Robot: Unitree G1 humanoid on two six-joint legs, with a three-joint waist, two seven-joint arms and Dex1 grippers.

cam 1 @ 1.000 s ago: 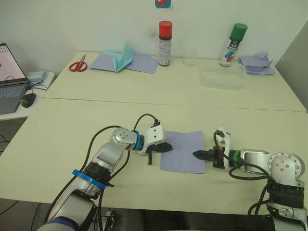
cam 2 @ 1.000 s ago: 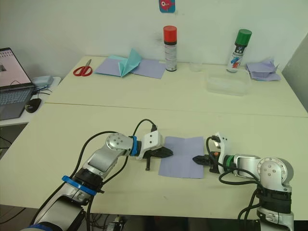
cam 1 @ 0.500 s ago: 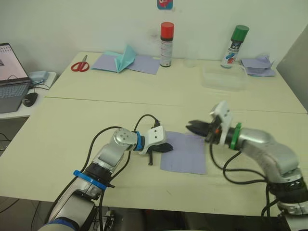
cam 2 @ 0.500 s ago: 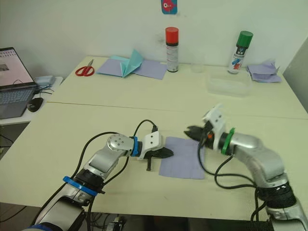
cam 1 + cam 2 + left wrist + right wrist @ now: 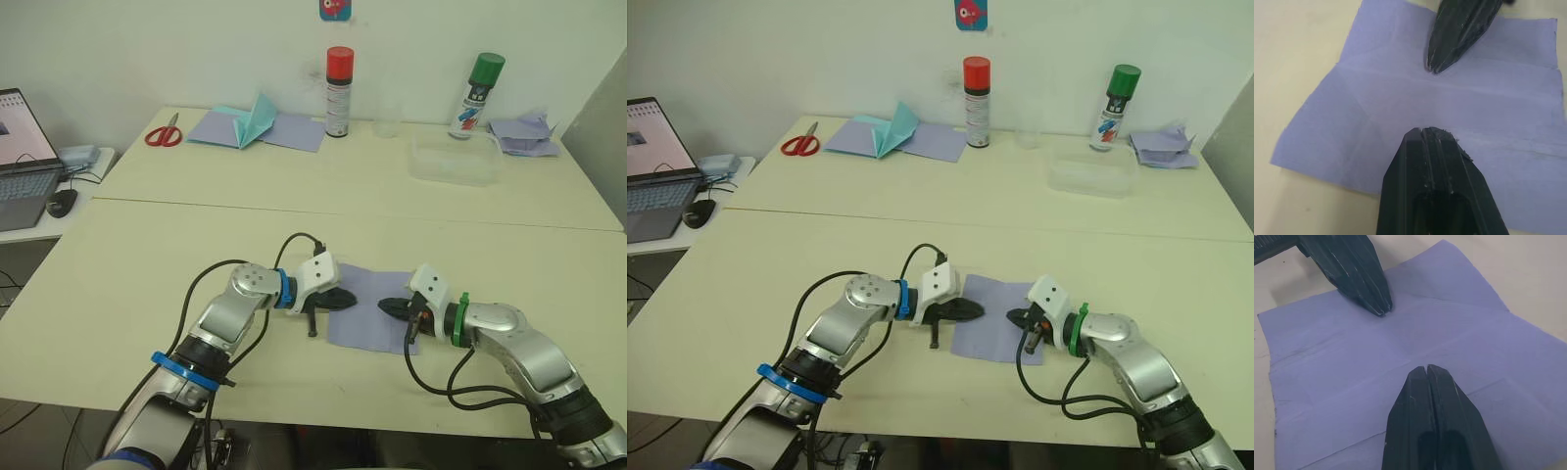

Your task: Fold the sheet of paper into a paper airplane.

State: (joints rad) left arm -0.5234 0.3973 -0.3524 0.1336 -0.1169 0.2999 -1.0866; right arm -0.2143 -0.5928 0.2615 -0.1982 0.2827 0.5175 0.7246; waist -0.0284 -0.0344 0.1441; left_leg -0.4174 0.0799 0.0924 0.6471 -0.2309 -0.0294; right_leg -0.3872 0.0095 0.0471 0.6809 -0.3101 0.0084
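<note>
We find the sheet of paper (image 5: pixel 370 307) lying flat and open on the near table (image 5: pixel 118 264), between our two arms — creased lengthwise, but with no fold standing yet. The left gripper (image 5: pixel 337 299) rests its tip on the sheet's left edge, fingers pressed together with nothing between them; the right gripper (image 5: pixel 389 306) points in from the other side over the sheet's right half, likewise closed and empty. We judge this to be an early step: pinning the sheet and lining up for a fold. Next, one tip should hold the paper down while the other works under an edge or corner and lifts it — thin paper may slide or buckle.

The head views give the setting: teal tent-shaped paper (image 5: pixel 254 117), scissors (image 5: pixel 162 130) and two spray cans (image 5: pixel 338 76) on the far table. The wrist views show what those cannot: the crease lines crossing the sheet (image 5: pixel 1376 103) and both pairs of fingertips (image 5: pixel 1426 374) meeting without a gap.
</note>
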